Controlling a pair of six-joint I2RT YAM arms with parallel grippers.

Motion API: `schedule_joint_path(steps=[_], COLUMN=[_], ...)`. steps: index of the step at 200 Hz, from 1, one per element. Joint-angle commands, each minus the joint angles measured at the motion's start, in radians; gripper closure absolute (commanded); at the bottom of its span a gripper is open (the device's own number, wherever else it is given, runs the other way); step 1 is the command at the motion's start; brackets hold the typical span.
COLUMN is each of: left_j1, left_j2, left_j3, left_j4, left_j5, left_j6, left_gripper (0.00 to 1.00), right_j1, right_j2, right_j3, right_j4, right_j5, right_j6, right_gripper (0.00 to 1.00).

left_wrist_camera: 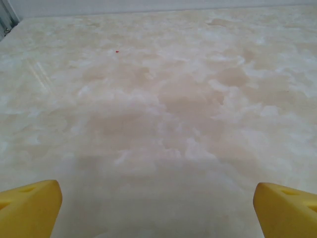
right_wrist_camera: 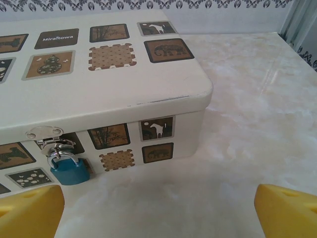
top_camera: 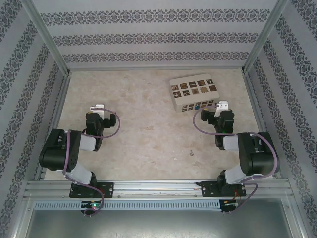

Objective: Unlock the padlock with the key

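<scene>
The padlock (right_wrist_camera: pixel 69 168) is small, with a blue-teal body and a silver shackle. It hangs from the metal hasp on the front wall of the cream box (right_wrist_camera: pixel 114 94). From above, the padlock (top_camera: pixel 197 106) shows as a blue dot at the near edge of the box (top_camera: pixel 194 92). The key (top_camera: pixel 190 151) is a tiny grey piece lying on the table between the arms. My right gripper (right_wrist_camera: pixel 158 218) is open, just in front of the box and right of the padlock, with nothing between its yellow fingertips (right_wrist_camera: pixel 29 213). My left gripper (left_wrist_camera: pixel 158 213) is open over bare table.
The marbled beige table (top_camera: pixel 148 129) is walled in by patterned panels and metal posts on three sides. The box stands at the back right. From above, the left gripper (top_camera: pixel 99 108) sits left of centre and the right gripper (top_camera: pixel 223 105) by the box's near right corner.
</scene>
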Motion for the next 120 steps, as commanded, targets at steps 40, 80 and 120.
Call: schedule_joint_path(steps=[40,80,120], left_j1=[0.009,0.012,0.012], left_j2=[0.014,0.014,0.014], left_j3=[0.018,0.017,0.017], left_j4=[0.061,0.066,0.066], left_j5=[0.015,-0.042,-0.043], left_j6=[0.019,-0.005,-0.005], left_gripper=[0.01,0.01,0.01], right_j1=[0.011,0.008,0.006], right_j2=[0.015,0.017,0.017], right_j3=[0.023,0.024,0.026], right_j4=[0.048,0.045,0.045], right_j5=[0.013,0.008,0.006], right_j6=[-0.006,-0.003,-0.004], right_gripper=[0.02,0.02,0.01])
